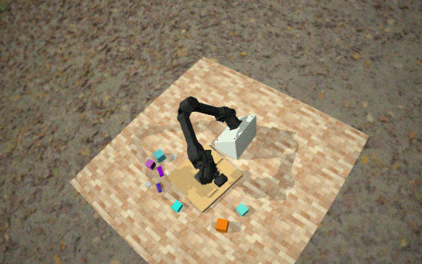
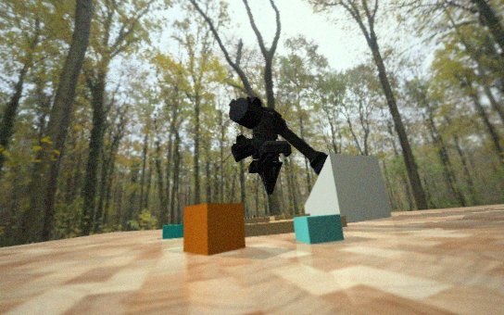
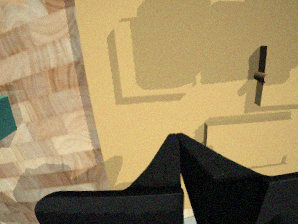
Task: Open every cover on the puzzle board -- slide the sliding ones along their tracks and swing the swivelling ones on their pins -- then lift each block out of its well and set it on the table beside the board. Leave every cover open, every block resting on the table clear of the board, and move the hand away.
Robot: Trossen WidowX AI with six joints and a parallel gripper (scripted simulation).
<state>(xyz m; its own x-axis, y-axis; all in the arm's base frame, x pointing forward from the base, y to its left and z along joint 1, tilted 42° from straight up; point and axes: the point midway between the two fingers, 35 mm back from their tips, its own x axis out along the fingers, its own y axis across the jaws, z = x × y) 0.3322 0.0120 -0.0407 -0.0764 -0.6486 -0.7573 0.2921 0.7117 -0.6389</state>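
Note:
The tan puzzle board [image 1: 181, 178] [image 2: 270, 227] [image 3: 127, 136] lies flat on the table in front of the arm's white base [image 1: 236, 140] [image 2: 352, 185]. My gripper [image 1: 206, 179] [image 2: 270, 189] [image 3: 174, 140] is shut with nothing between the fingers. It hangs a little above the middle of the board, pointing down. In the wrist view the board shows flat tan covers with faint outlines and a dark slot [image 3: 261, 75] to the right. Whether the covers are open I cannot tell. An orange block [image 1: 222, 224] [image 2: 214, 228] and a cyan block [image 1: 242, 210] [image 2: 319, 228] rest on the table off the board's near side.
Another cyan block [image 1: 177, 206] lies off the board's front corner. A teal block [image 1: 159, 155], a magenta block [image 1: 150, 164], two purple bars [image 1: 160, 171] [image 1: 158, 187] and small grey pieces [image 1: 147, 185] lie left of the board. The table ends in dirt ground.

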